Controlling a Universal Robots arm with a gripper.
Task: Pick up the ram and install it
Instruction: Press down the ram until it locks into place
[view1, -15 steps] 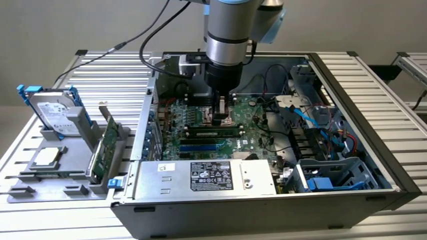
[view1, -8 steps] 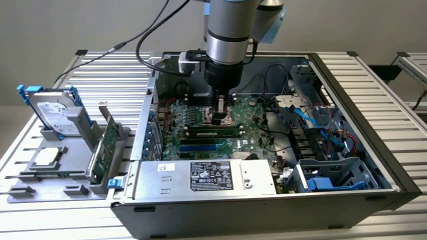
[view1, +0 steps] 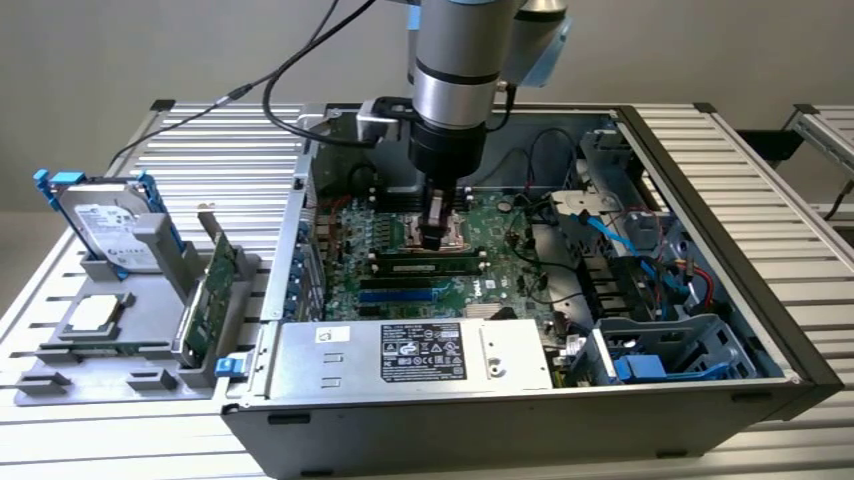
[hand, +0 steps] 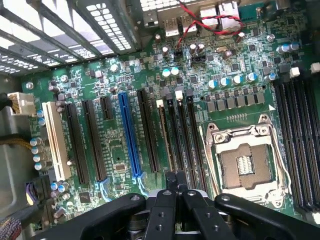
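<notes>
Reached straight down into the open grey metal computer case (view1: 767, 300) with a round silver arm (view1: 454, 70). Had the black gripper (hand: 175, 182) clenched tight, with nothing seen between its fingers. Found the ram (view1: 427, 266) — a long, thin green stick with a white label, writing too small to read — standing in a slot on the bumpy green motherboard (hand: 117, 145), near the shiny square processor socket (hand: 247, 165).
</notes>
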